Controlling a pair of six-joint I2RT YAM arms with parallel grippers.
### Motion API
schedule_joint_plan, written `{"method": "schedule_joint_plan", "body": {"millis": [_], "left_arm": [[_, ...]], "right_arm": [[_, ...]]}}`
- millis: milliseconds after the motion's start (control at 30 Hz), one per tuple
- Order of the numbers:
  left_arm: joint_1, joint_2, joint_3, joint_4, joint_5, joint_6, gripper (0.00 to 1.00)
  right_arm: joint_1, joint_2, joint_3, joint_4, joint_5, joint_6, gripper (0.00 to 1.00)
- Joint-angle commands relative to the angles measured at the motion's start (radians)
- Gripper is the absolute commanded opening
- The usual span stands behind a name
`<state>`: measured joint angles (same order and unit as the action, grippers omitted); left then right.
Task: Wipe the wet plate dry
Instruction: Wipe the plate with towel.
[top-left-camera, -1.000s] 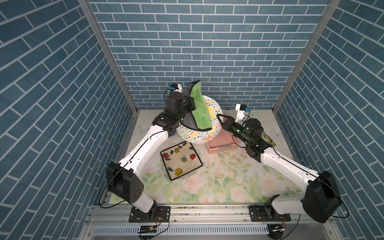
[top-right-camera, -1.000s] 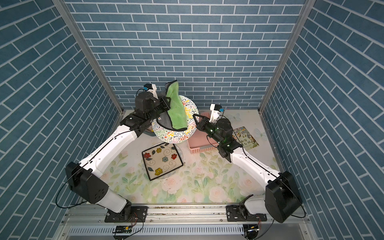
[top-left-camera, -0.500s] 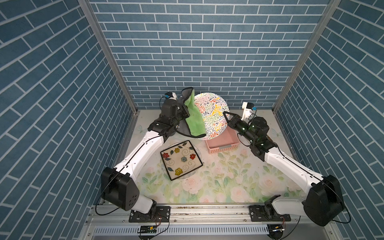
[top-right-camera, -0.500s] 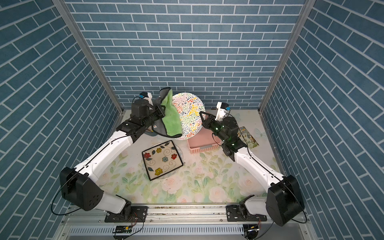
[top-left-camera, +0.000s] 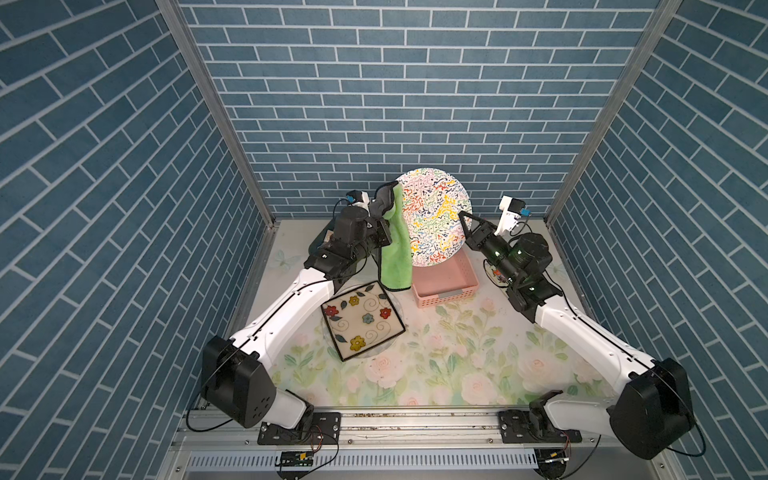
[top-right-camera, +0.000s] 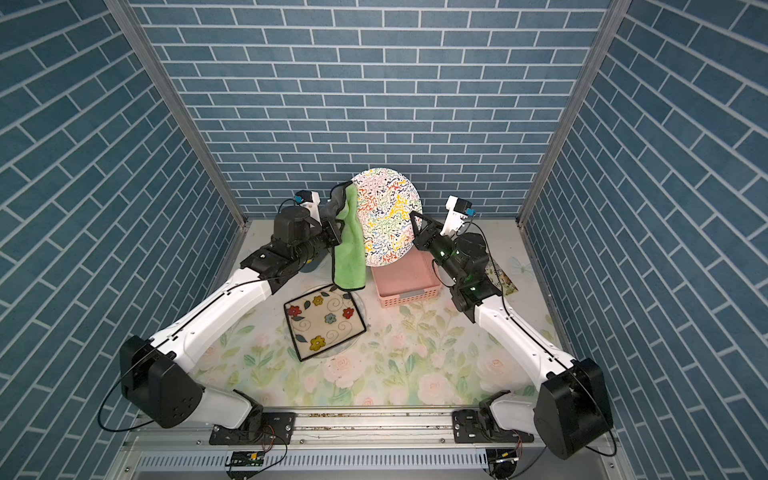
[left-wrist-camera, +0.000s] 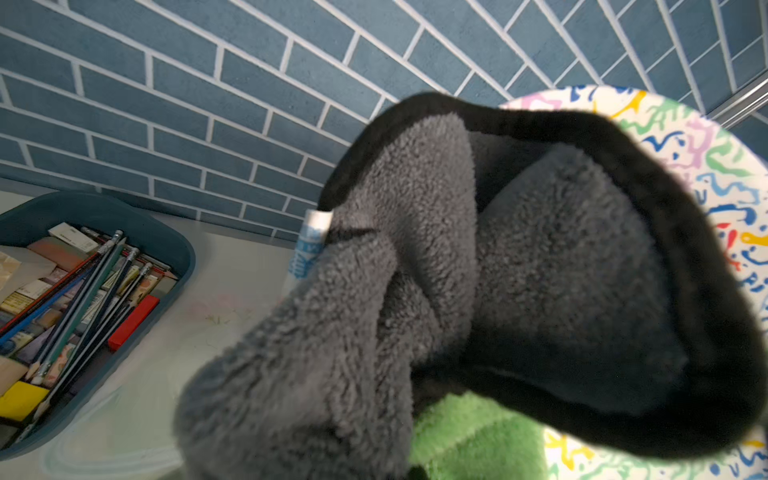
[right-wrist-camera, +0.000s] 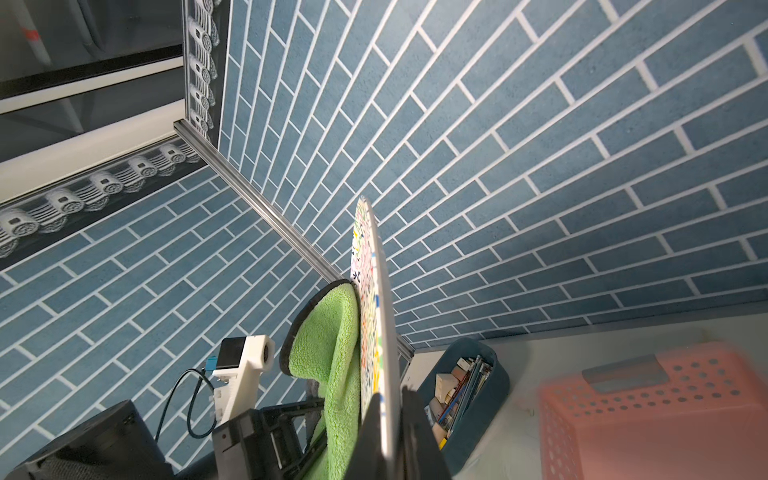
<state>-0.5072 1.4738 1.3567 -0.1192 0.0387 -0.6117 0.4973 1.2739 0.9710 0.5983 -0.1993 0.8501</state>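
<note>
Looking down into the booth: blue brick-pattern walls (top-left-camera: 374, 104) on three sides and a table (top-left-camera: 436, 374) covered in a pale rose print. The round plate (top-left-camera: 436, 220), glossy with multicolour squiggles, is held up on edge above the back of the table, over the pink perforated plastic basket (top-left-camera: 446, 286). The cloth (top-left-camera: 397, 257) is fluffy microfibre, green one side, grey the other, black trim. It hangs against the plate's patterned face and hides its left edge in both top views. Below it a square flower-painted dish (top-left-camera: 362, 320) lies flat on the table. A dark blue tray (left-wrist-camera: 104, 216) of pencils and erasers sits by the back wall behind the left arm. Right gripper (right-wrist-camera: 390, 415) is clamped tight on the plate's rim, one finger on each face. Left gripper (top-left-camera: 380, 237) is closed down on the bunched top of the cloth, fingers buried in the fabric.
</note>
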Motion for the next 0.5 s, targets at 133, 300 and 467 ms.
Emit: {"method": "schedule_joint_plan", "body": {"millis": [133,300,467], "left_arm": [[-0.190,0.187,0.189,-0.032,0.090,0.010,0.00],[-0.028,0.129,0.194,-0.005,0.058,-0.079,0.00],[-0.033,0.167,0.274,0.039,0.146,-0.052,0.00]], "right_arm": [[0.092,-0.009,0.081,0.301,-0.123,0.176,0.00],[0.042,-0.062,0.048,0.255,-0.104,0.178,0.00],[0.078,-0.033,0.065,0.259,-0.145,0.142,0.00]]}}
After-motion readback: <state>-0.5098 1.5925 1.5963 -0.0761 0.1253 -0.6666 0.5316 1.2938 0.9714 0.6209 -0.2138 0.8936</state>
